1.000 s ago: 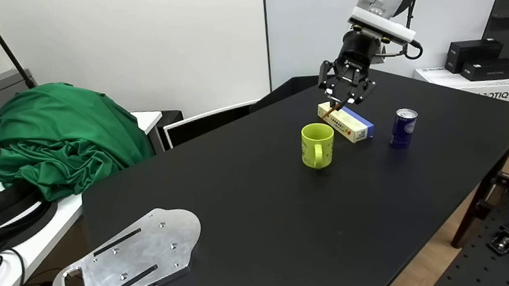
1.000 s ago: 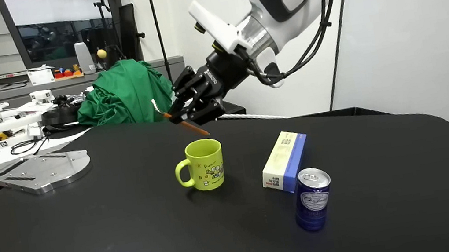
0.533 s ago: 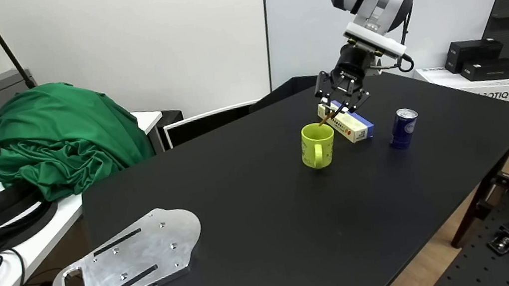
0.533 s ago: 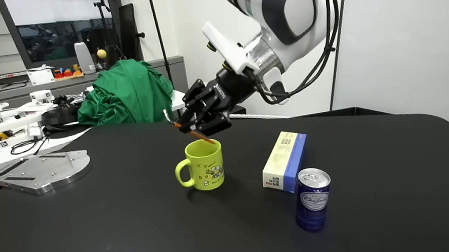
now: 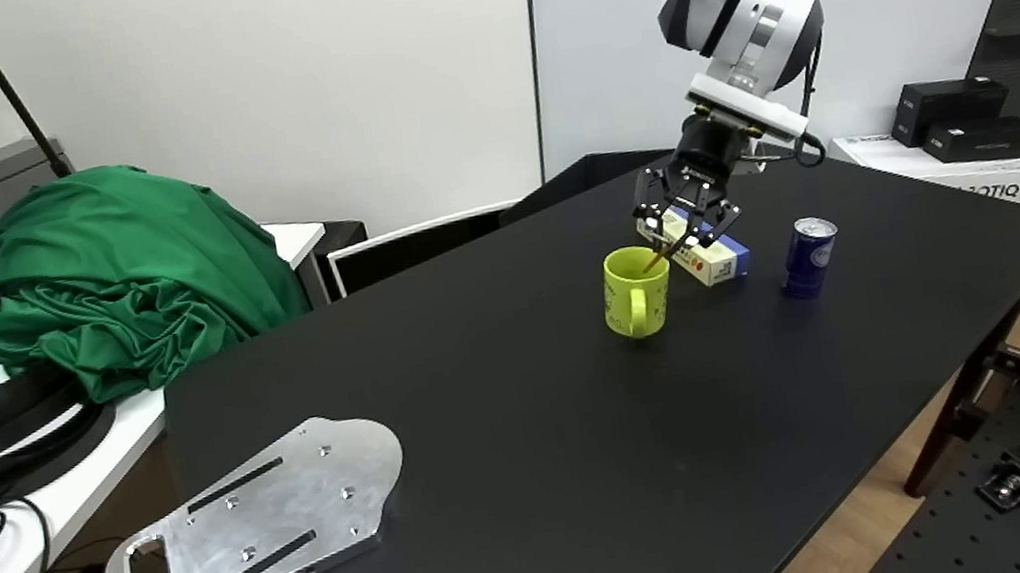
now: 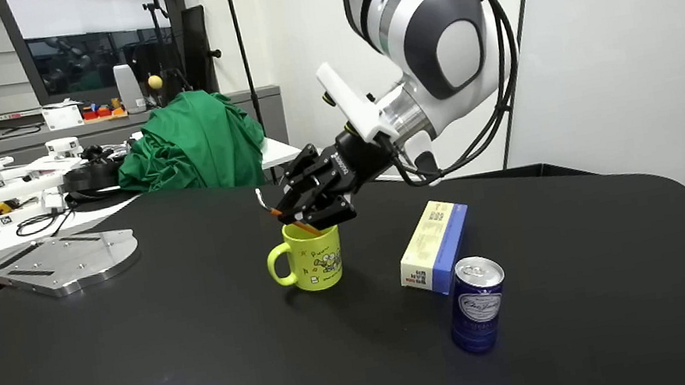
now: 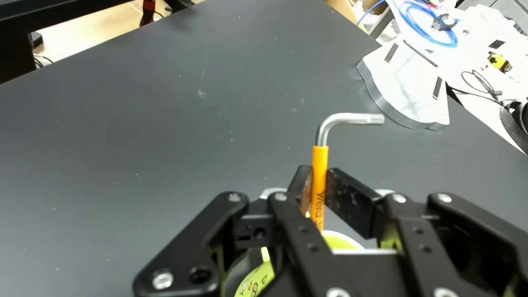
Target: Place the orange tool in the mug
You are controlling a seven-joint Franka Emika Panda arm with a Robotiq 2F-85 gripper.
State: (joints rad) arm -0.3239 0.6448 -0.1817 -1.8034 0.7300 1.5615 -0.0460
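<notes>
- "Wera" in dark letters along the orange tool [image 7: 319, 165], in the wrist view; the characters after it are unclear.
- "Puuu" on the yellow-green mug [image 6: 312, 263], in an exterior view, with an unclear stroke after it; the small writing beneath is illegible.
- "OTIQ", the end of a word in capitals, on the white carton [image 5: 979, 174], in an exterior view; its start is blurred.
- White lettering on the gripper [image 6: 286, 213], close to "ROBOTIQ" but too small to be sure.
- A script word on the blue can [image 6: 478, 308], illegible.
- Black and red characters on the end of the cream-and-blue box [image 6: 435, 246], also unreadable.
</notes>
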